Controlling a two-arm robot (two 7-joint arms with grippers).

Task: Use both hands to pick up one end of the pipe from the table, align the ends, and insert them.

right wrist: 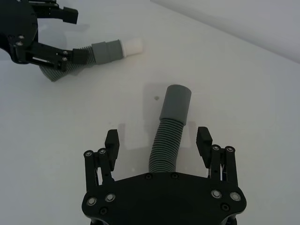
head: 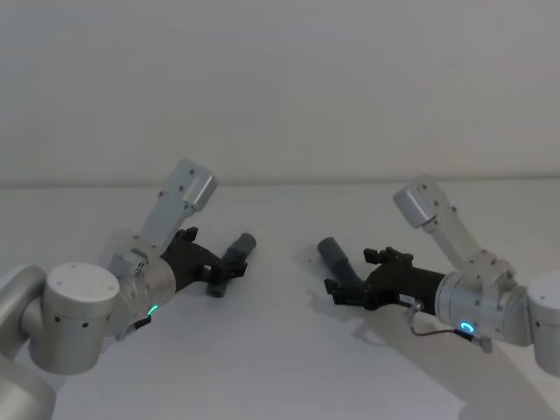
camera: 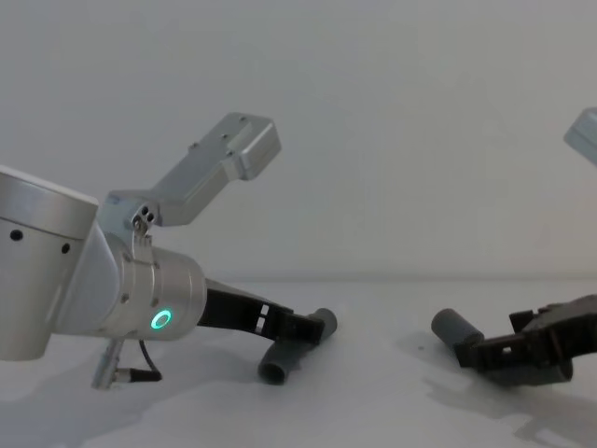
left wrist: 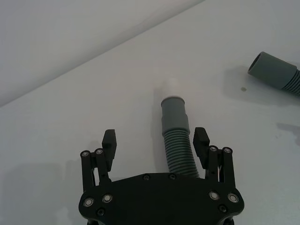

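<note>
Reaching low over the table (head: 280,367), I hold my left gripper (head: 216,273) with its fingers apart on both sides of the short pipe piece (head: 234,255), and they do not squeeze it. This piece lies on the table on my left side. Its long line runs from near me toward the far side and a bit toward the middle, with the white tip (left wrist: 172,86) at the front end. My right gripper (head: 343,290) is spread wide too, with the long pipe piece (head: 337,260) lying between its fingers on my right side. Its grey cuff (right wrist: 176,102) points away from me and also leans toward the middle. The two front ends lean toward each other but are well apart, with bare table between them. The far edge of the table is well beyond both pieces, and each end has open table in front of it. My left wrist view shows the short pipe piece closer to one finger than the other. My right wrist view shows the long pipe piece about in the middle of the gap. The white tip is plain in both wrist views, but from my head it is hard to tell from the white table. My chest view shows the round back end of the short pipe piece turned toward me, and both grippers down close to the table.
</note>
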